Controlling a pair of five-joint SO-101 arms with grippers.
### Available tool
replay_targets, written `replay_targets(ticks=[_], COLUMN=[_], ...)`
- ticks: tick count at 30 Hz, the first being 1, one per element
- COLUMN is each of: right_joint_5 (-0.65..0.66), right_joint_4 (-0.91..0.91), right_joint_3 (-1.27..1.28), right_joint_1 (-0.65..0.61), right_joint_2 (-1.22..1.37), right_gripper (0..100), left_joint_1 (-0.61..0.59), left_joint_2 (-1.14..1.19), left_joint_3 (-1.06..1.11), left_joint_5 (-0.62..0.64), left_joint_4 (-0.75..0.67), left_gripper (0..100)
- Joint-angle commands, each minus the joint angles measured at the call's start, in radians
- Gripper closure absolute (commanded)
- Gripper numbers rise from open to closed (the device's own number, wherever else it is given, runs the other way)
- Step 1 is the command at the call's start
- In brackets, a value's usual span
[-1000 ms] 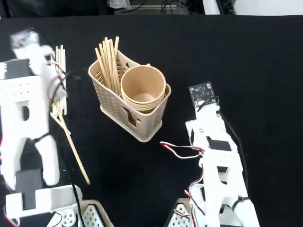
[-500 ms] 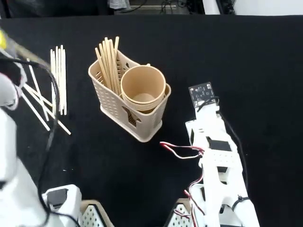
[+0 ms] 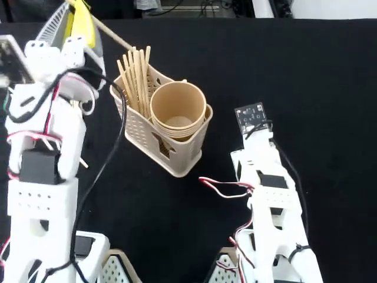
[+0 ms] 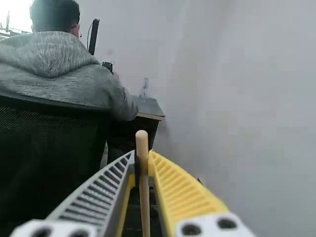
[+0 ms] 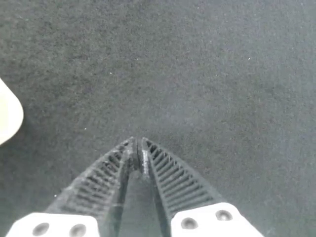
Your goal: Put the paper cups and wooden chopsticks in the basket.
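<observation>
A beige slotted basket (image 3: 152,132) stands left of centre on the black table. It holds several wooden chopsticks (image 3: 134,73) upright and stacked paper cups (image 3: 178,109). My left gripper (image 3: 70,6) is raised high at the back left, behind the basket, and is shut on one wooden chopstick (image 3: 115,36) that slants down toward the basket's top. In the left wrist view that chopstick (image 4: 143,187) sticks out between the grey and yellow fingers of the left gripper (image 4: 141,154). My right gripper (image 5: 136,148) is shut and empty, low over bare cloth right of the basket.
The left arm (image 3: 44,177) covers the table's left side, where a short end of a loose chopstick (image 3: 84,163) peeks out. Red and white wires (image 3: 221,187) loop off the right arm (image 3: 268,194). Bare black cloth stretches to the right and at the back.
The left arm has risen from the loose chopsticks on the left of the table and swung to the back, carrying one chopstick up beside the basket. The right arm has kept still.
</observation>
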Motion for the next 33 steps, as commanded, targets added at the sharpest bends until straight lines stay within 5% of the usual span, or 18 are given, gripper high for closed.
replay_targets(ticks=[1, 11, 26, 33], right_joint_5=[0.006, 0.006, 0.006, 0.006], right_joint_4=[-0.021, -0.021, -0.021, -0.021], right_joint_3=[-0.002, -0.002, -0.002, -0.002], right_joint_1=[-0.009, -0.009, -0.012, -0.012], right_joint_2=[-0.018, -0.018, -0.018, -0.018], right_gripper=[98.5, 98.5, 98.5, 98.5], left_joint_1=[0.007, 0.004, 0.004, 0.013], left_joint_2=[-0.017, -0.023, -0.012, 0.078], left_joint_3=[0.036, -0.067, -0.651, -0.667], left_joint_5=[0.002, 0.002, -0.12, -0.11], left_joint_4=[-0.025, 0.054, 0.641, 0.783], left_gripper=[97, 97, 97, 97])
